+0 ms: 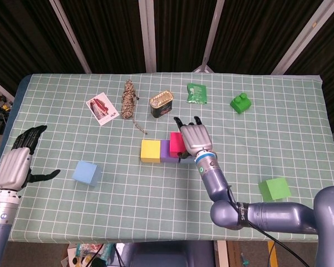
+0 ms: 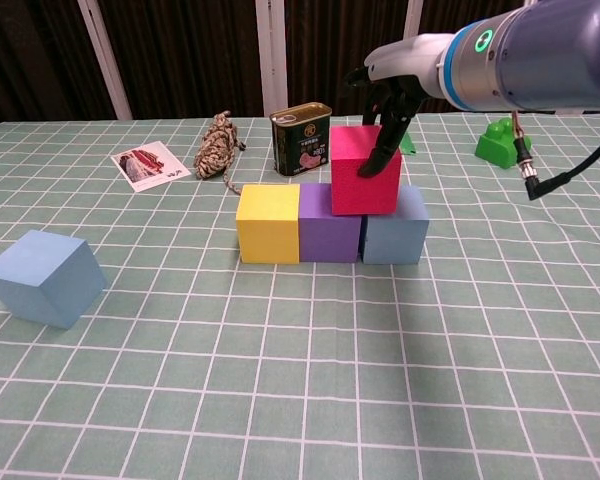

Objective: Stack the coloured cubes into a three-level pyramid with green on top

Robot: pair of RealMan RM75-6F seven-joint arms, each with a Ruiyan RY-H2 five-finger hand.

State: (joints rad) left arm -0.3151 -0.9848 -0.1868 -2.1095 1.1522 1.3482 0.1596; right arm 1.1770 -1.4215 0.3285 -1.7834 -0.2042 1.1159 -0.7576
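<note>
Chest view: five cubes (three in a row (image 2: 328, 234)), one tin (image 2: 301, 138).

**A:** What lay on the table besides the blocks?

**B:** A green checked tablecloth (image 1: 278, 133) covered it. Along the far side, from left to right, there was a picture card (image 1: 102, 108) lying flat, then a coil of braided rope (image 1: 128, 99) with a loose end trailing toward the near side, then a small tin can (image 1: 161, 104).

**A:** Anything further right?

**B:** A green foil packet (image 1: 197, 93) lay flat just right of the can, and a green plastic toy brick (image 1: 240, 102) sat further right still, well apart from the packet.

**A:** And behind the table?

**B:** Dark curtains (image 1: 106, 33) hung there, crossed by pale metal bars.
</note>
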